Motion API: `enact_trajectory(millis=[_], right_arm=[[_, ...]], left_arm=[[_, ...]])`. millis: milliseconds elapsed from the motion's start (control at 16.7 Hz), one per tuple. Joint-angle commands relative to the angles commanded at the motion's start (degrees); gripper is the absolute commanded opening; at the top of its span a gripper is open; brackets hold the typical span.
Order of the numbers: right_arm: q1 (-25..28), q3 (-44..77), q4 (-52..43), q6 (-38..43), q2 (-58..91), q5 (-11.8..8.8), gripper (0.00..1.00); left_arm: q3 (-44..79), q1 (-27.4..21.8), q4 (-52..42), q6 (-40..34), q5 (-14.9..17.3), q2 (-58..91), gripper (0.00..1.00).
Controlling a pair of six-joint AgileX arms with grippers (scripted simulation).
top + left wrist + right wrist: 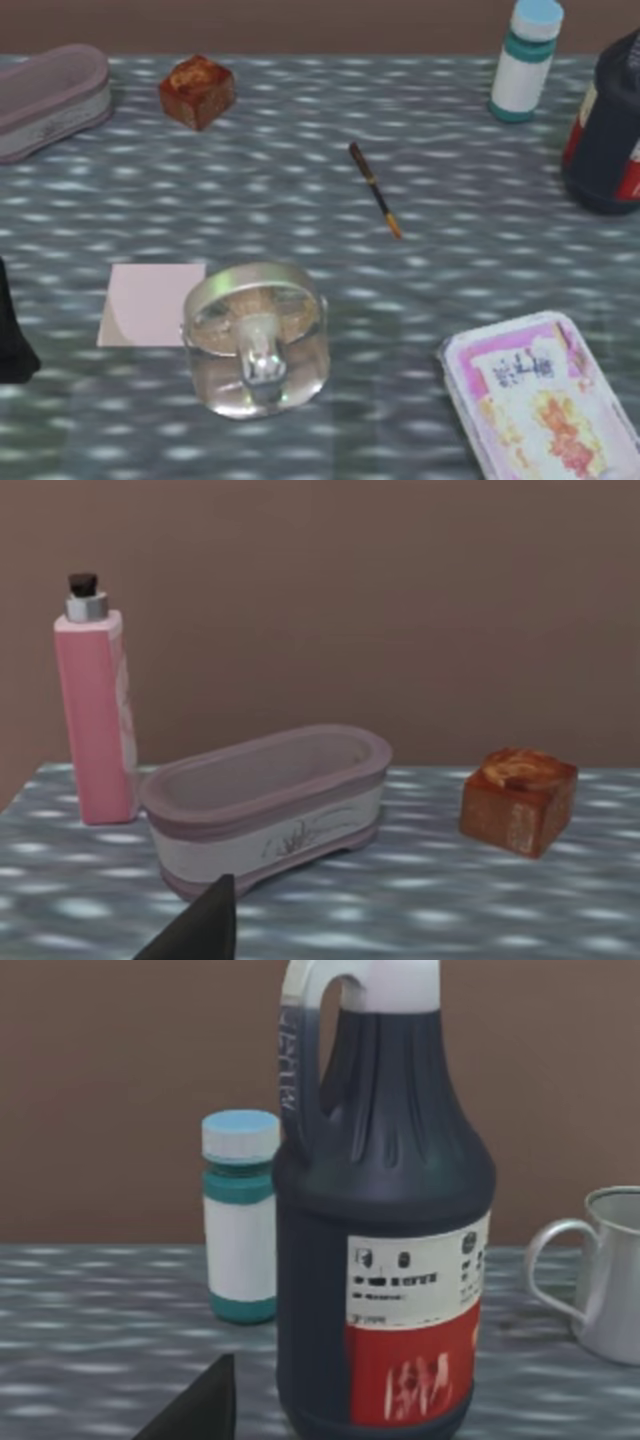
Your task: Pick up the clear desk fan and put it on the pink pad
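Clear desk fan sits low and left of centre, touching the right edge of pink pad, not yet on it. Looks tipped, ring face up and away, hub and stand toward the near edge; no clear long axis, roughly round. Left arm just a dark sliver at the left edge. Neither gripper visible enough to read, cannot tell open or closed. Best grabbed across the ring rim from above, lifted clear, shifted left, set centred on pad
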Motion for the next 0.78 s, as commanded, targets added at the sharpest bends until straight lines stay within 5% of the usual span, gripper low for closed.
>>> enact_trajectory(millis=[360, 780], right_arm=[[0.00, 0.00, 0.00, 0.00, 0.00, 0.00, 1.00], [0.00, 0.00, 0.00, 0.00, 0.00, 0.00, 1.00]], left_arm=[[5.52, -2.35, -5.23, 2.92, 0.06, 5.97, 1.00], [32.31, -12.59, -28.32, 15.34, -0.11, 36.89, 1.00]])
